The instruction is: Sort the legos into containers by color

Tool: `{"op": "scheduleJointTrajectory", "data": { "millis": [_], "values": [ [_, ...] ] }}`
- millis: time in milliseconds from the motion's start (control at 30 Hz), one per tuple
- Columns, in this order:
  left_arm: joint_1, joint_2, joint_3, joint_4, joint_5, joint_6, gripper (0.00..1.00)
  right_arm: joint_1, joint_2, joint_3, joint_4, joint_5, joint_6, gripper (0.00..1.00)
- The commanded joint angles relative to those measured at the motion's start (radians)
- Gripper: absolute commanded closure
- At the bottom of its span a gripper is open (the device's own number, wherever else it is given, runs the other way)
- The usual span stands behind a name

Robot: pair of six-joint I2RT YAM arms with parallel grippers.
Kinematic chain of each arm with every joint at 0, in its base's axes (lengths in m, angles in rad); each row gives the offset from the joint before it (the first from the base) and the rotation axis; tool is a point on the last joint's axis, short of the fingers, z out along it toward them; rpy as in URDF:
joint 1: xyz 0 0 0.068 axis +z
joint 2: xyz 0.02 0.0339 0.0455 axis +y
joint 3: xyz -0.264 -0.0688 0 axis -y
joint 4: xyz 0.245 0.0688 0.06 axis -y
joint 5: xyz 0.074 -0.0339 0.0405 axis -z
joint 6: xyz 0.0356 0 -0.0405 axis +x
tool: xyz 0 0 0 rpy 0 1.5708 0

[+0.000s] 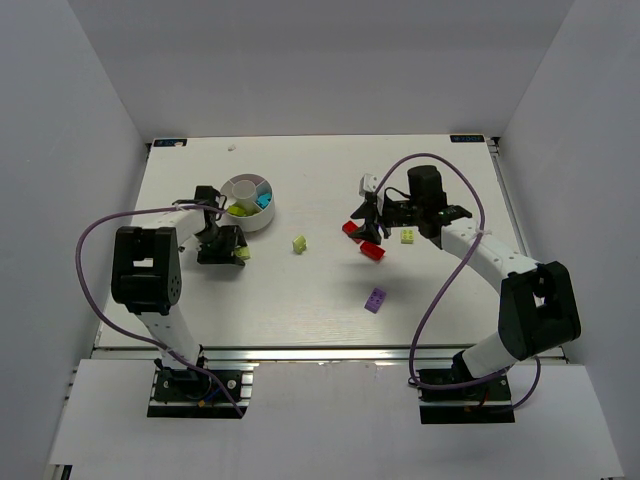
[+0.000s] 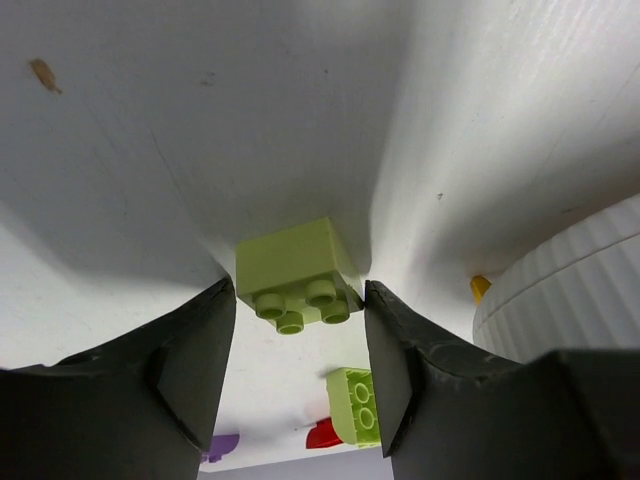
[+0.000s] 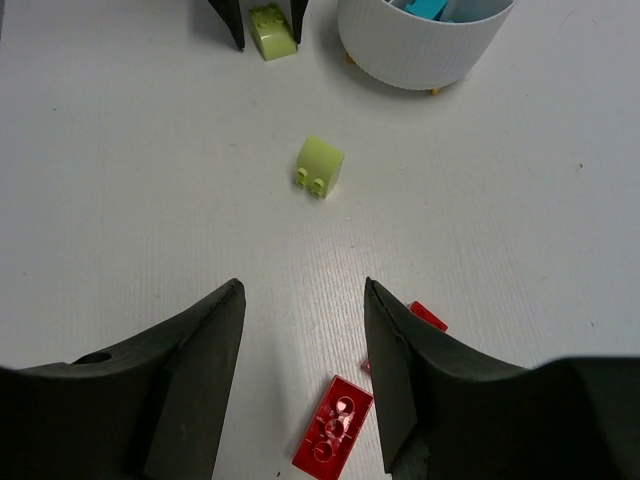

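The left pincer [image 2: 300, 305] sits around a lime brick [image 2: 292, 260] on the tabletop [image 2: 150, 150] beside the dish [image 2: 570, 290], its jaws close against both sides of the brick. I cannot tell whether it grips. The right pincer [image 3: 303, 300] is open and empty above a red brick [image 3: 333, 435].

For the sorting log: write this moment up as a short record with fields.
left pincer: straddles a lime brick beside the dish; grip unclear
right pincer: open, empty, over red bricks
in dish: lime pieces, cyan pieces
loose: second lime brick, purple brick
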Motion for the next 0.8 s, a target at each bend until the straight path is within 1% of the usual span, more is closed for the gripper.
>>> {"op": "scheduleJointTrajectory", "data": {
  "millis": [0,200,333,433,767],
  "values": [
    [0.0,-0.003,0.011,-0.03,-0.059,0.027,0.36,-0.01,-0.033,-0.006,0.038,-0.029,0.012,0.44],
    [0.009,0.001,0.018,-0.075,-0.159,0.076,0.36,-0.011,-0.036,-0.006,0.038,-0.031,0.015,0.44],
    [0.016,0.006,0.012,-0.079,-0.179,0.09,0.3,-0.011,-0.041,-0.009,0.038,-0.031,0.015,0.44],
    [0.02,0.009,0.015,-0.076,-0.187,0.096,0.28,-0.011,-0.041,-0.008,0.038,-0.031,0.015,0.44],
    [0.029,0.038,0.041,-0.073,-0.202,0.104,0.31,-0.013,-0.047,-0.012,0.034,-0.029,0.009,0.44]
  ]
}}
